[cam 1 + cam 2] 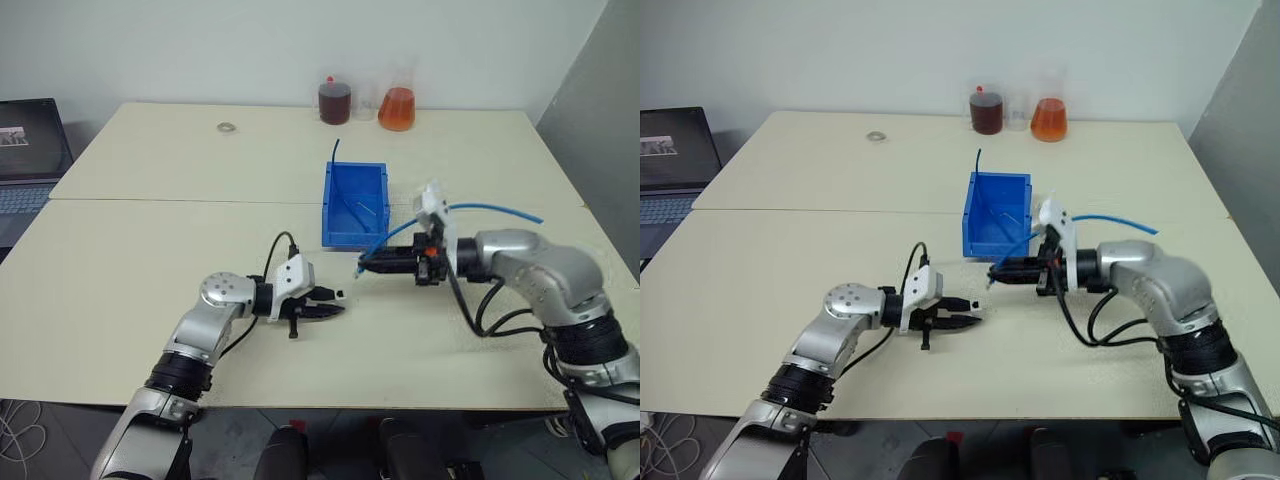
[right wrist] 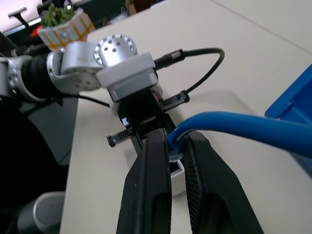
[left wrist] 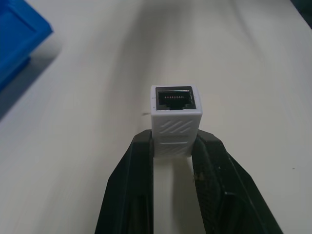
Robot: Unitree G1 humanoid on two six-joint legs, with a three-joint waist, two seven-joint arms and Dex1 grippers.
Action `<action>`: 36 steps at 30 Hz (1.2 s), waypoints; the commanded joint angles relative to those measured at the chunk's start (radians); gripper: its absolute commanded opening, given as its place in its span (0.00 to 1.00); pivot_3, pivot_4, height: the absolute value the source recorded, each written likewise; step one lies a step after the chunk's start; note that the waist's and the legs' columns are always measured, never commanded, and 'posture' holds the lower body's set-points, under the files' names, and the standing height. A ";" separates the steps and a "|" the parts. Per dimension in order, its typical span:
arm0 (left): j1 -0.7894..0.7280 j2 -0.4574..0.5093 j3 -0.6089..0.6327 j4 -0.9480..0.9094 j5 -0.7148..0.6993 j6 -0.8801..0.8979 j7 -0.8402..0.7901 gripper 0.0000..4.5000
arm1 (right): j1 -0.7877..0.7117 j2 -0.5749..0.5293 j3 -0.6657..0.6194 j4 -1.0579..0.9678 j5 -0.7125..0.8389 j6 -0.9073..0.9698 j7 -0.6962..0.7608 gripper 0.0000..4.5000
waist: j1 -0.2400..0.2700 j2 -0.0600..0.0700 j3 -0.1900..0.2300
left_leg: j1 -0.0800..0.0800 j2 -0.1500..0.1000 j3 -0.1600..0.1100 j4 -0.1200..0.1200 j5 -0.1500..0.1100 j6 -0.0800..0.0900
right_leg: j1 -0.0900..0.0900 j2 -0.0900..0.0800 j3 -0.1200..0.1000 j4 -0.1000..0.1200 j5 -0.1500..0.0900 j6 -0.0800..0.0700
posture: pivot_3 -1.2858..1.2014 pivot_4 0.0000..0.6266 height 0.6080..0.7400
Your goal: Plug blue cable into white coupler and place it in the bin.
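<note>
Blue cable (image 1: 497, 209) and white coupler (image 3: 175, 120) held facing each other above the desk (image 1: 150, 260), just before mating.

From the head camera, we see the right gripper (image 1: 362, 266) clamped on the plug end, beside the bin (image 1: 354, 205). At the left wrist, the left gripper (image 3: 173, 148) has its jaws pinching the coupler, socket outward. At the right wrist, we judge the plug should line up squarely with the socket, then go in slowly.

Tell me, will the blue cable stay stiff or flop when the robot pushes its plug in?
Probably floppy: the blue cable curves loosely behind the right gripper, which pinches it near the end. It looks thin, so likely light. The free length may sway or drag.
</note>
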 commanded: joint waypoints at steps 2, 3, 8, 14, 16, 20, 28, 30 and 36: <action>-0.001 -0.001 -0.026 -0.020 0.012 -0.045 -0.003 0.17 | -0.002 0.021 0.061 -0.021 -0.107 -0.150 0.055 0.03 | 0.000 0.000 0.000 | 0.000 0.000 0.000 0.000 0.000 0.000 | 0.000 0.000 0.000 0.000 0.000 0.000 | 0.52 0.24 1.00; -0.002 -0.001 -0.027 -0.017 0.012 -0.048 -0.003 0.17 | 0.000 0.024 0.072 -0.010 -0.130 -0.176 0.062 0.03 | 0.001 0.000 0.000 | 0.000 0.000 0.000 0.000 0.000 0.000 | 0.000 0.000 0.000 0.000 0.000 0.000 | 0.52 0.24 1.00; 0.001 0.000 -0.031 -0.017 0.007 -0.052 -0.001 0.17 | 0.017 0.035 0.109 0.040 -0.217 -0.287 0.093 0.03 | 0.001 0.000 0.000 | 0.000 0.000 0.000 0.000 0.000 0.000 | 0.000 0.000 0.000 0.000 0.000 0.000 | 0.52 0.24 1.00; 0.014 -0.005 -0.031 -0.039 0.001 -0.037 0.011 0.17 | 0.037 0.037 0.129 0.094 -0.281 -0.372 0.139 0.03 | 0.001 0.000 0.000 | 0.000 0.000 0.000 0.001 0.000 0.000 | 0.000 0.000 0.000 0.000 0.000 0.000 | 0.52 0.24 1.00; 0.020 -0.004 -0.032 -0.049 -0.001 -0.033 0.011 0.17 | 0.039 0.041 0.136 0.119 -0.301 -0.397 0.153 0.03 | 0.000 0.000 0.000 | 0.001 0.000 0.000 0.001 0.000 0.000 | 0.000 0.000 0.000 0.000 0.000 0.000 | 0.52 0.24 1.00; 0.025 -0.003 -0.032 -0.058 -0.002 -0.027 0.012 0.17 | 0.034 0.055 0.146 0.154 -0.337 -0.439 0.171 0.03 | 0.000 0.000 0.000 | 0.001 0.000 0.000 0.001 0.000 0.000 | 0.000 0.000 0.000 0.001 0.000 0.000 | 0.52 0.24 1.00; 0.019 -0.007 -0.031 -0.058 -0.003 -0.018 0.016 0.17 | 0.032 0.064 0.154 0.159 -0.355 -0.442 0.217 0.03 | 0.001 0.000 0.000 | 0.001 0.000 0.000 0.001 0.000 0.000 | 0.000 0.000 0.000 0.003 0.000 0.000 | 0.52 0.24 1.00; 0.019 -0.007 -0.031 -0.058 -0.004 -0.016 0.018 0.17 | 0.032 0.060 0.155 0.154 -0.355 -0.435 0.229 0.03 | 0.001 0.000 0.000 | 0.001 0.000 0.000 0.001 0.000 0.000 | 0.000 0.000 0.000 0.003 0.000 0.000 | 0.52 0.24 1.00; 0.026 -0.006 -0.033 -0.066 -0.005 -0.010 0.021 0.17 | 0.035 0.059 0.165 0.162 -0.381 -0.434 0.233 0.03 | 0.001 0.000 0.000 | 0.002 0.000 0.000 0.002 0.000 0.000 | 0.000 0.000 0.000 0.004 0.000 0.000 | 0.52 0.24 1.00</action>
